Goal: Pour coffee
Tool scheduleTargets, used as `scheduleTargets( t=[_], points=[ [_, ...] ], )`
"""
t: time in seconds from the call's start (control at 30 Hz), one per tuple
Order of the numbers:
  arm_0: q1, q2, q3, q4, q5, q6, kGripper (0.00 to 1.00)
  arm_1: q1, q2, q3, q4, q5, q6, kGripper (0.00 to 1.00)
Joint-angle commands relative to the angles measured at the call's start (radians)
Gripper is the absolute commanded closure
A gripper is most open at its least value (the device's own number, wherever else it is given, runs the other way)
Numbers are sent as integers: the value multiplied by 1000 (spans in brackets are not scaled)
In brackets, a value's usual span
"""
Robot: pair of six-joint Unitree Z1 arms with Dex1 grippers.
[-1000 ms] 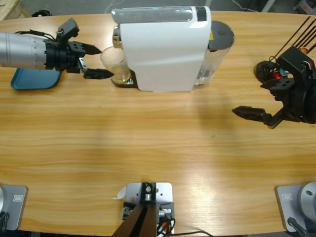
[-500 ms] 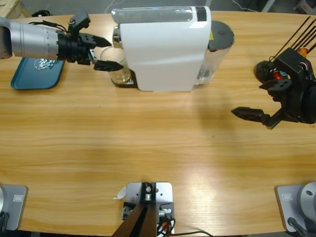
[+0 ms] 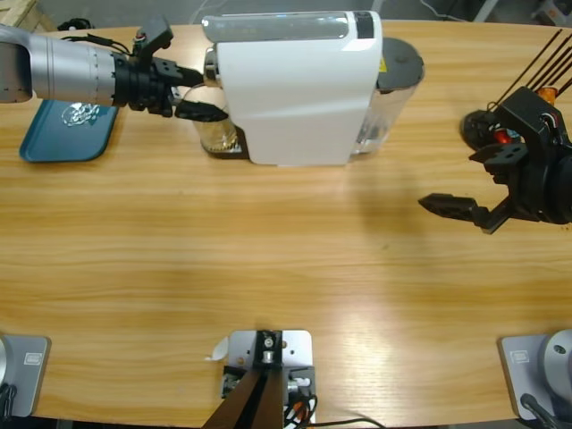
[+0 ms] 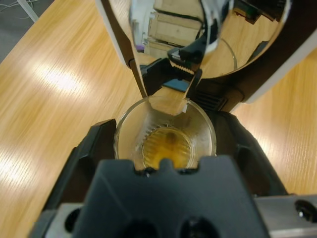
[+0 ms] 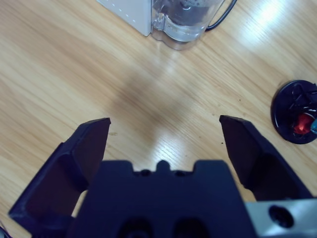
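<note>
Advanced around the glass [image 4: 165, 144], left tool [image 3: 192, 94] straddles it, coffee [image 4: 166, 149] inside.

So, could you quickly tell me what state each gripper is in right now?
Left gripper: closed on the glass cup with coffee in it.
Right gripper: open, holding nothing, over bare table.

I see even, bright overhead light on the wooden table [image 3: 268, 259], with a pale glare patch near its front middle and a soft shadow right of the white coffee machine [image 3: 295, 89]. On my left wrist view, glare streaks the wood and the close gripper body looks blurred, dark
</note>
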Motion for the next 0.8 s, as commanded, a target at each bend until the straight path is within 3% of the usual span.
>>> scheduleTargets(
  t=[0.03, 0.4, 0.43, 0.8],
  points=[
    [-20, 60, -2, -2, 8, -2, 648, -13, 34, 2, -6, 10, -11, 0],
    [-20, 19, 35, 16, 51, -3, 684, -13, 34, 2, -8, 10, -11, 0],
    [-18, 7, 41, 16, 53, -3, 732, -13, 34, 3, -8, 10, -11, 0],
    [41, -172, 144, 46, 85, -25, 736, -13, 15, 9, -11, 0, -11, 0]
  ],
)
